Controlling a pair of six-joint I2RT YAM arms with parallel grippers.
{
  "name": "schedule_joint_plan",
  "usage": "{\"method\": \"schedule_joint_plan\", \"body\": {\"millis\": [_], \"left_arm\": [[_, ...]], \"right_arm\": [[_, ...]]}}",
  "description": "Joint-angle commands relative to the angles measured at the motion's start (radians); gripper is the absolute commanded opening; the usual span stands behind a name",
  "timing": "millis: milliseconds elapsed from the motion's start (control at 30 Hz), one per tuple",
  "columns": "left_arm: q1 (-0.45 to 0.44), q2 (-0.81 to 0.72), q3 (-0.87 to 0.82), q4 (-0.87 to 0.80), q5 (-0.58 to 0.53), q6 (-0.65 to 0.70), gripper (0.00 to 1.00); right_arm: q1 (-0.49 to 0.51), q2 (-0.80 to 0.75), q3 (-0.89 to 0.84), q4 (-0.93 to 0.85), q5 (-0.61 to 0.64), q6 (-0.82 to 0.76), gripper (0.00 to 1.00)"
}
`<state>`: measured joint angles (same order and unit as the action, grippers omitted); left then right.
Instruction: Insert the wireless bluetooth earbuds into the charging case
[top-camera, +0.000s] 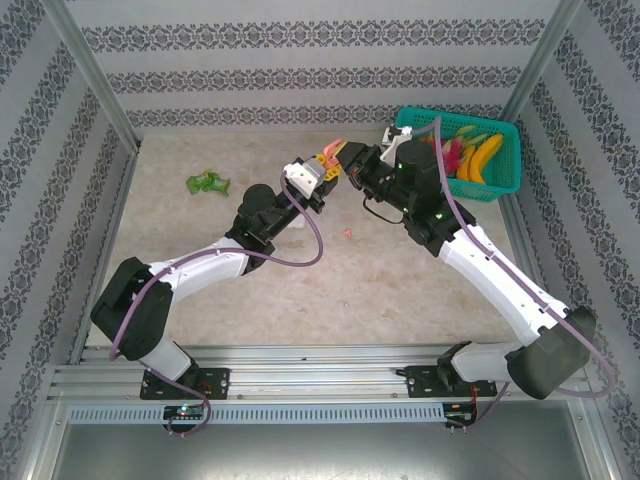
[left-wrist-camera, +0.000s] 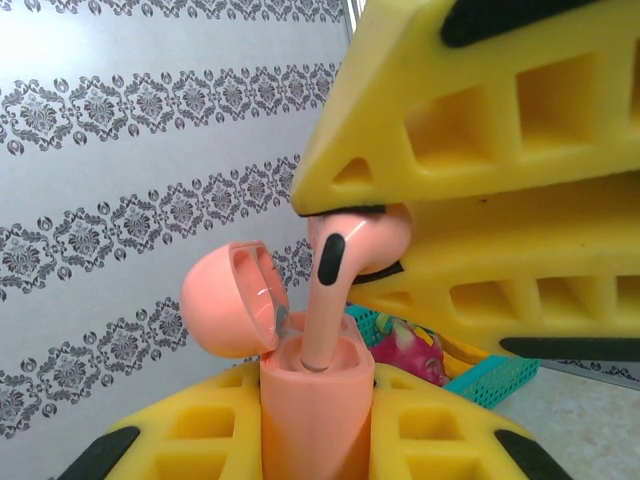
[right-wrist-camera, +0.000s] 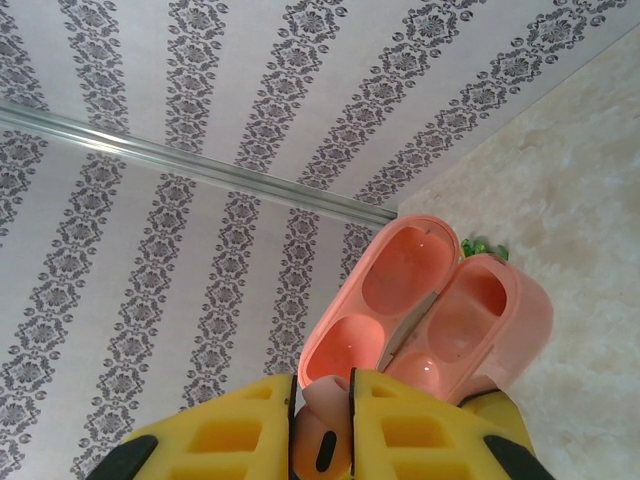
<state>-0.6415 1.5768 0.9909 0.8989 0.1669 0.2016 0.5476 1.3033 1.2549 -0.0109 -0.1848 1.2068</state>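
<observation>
Wallpapered walls (top-camera: 300, 80) ring a beige table (top-camera: 300, 300), over which left gripper (left-wrist-camera: 317, 440) clamps the open pink case (left-wrist-camera: 300, 390) upright and right gripper (right-wrist-camera: 322, 400) pinches a pink earbud (left-wrist-camera: 340, 265) by its head, stem tip in the case's socket.

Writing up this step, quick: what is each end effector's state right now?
Left end effector: closed, holding the open pink case.
Right end effector: closed, holding a pink earbud.

Two pink earbuds (left-wrist-camera: 335, 265), one pink case (left-wrist-camera: 315, 405), one teal basket (top-camera: 510, 155), one green scrap (top-camera: 207, 182).
</observation>
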Motion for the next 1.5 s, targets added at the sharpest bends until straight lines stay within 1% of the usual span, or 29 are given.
{"method": "schedule_joint_plan", "body": {"millis": [0, 400, 533, 700, 833, 1033, 1200, 1300, 1467], "left_arm": [[-0.007, -0.018, 0.028, 0.055, 0.008, -0.013, 0.00], [-0.007, -0.025, 0.021, 0.052, 0.012, -0.012, 0.00], [-0.007, -0.028, 0.023, 0.049, 0.017, -0.013, 0.00], [-0.007, -0.030, 0.023, 0.042, 0.026, -0.015, 0.00], [-0.007, -0.040, 0.017, 0.037, 0.032, -0.019, 0.00], [-0.007, -0.063, -0.007, 0.016, 0.088, -0.039, 0.00], [-0.007, -0.084, -0.024, 0.002, 0.113, -0.048, 0.00], [-0.007, -0.090, -0.027, 0.001, 0.119, -0.059, 0.00], [-0.008, -0.089, -0.035, 0.009, 0.119, -0.083, 0.00]], "right_arm": [[0.006, 0.010, -0.028, -0.019, 0.007, 0.012, 0.18], [-0.015, -0.015, -0.074, -0.019, 0.027, 0.039, 0.18], [-0.017, -0.009, -0.070, -0.027, 0.015, 0.042, 0.17], [-0.014, 0.017, -0.039, -0.064, 0.002, 0.036, 0.17], [-0.011, 0.036, -0.017, -0.109, 0.018, 0.033, 0.18], [-0.008, 0.070, 0.045, -0.208, 0.036, -0.004, 0.18], [-0.009, 0.077, 0.046, -0.238, 0.039, -0.010, 0.18], [-0.012, 0.082, 0.053, -0.258, 0.045, -0.024, 0.20], [-0.014, 0.085, 0.072, -0.308, 0.066, -0.044, 0.28]]}}
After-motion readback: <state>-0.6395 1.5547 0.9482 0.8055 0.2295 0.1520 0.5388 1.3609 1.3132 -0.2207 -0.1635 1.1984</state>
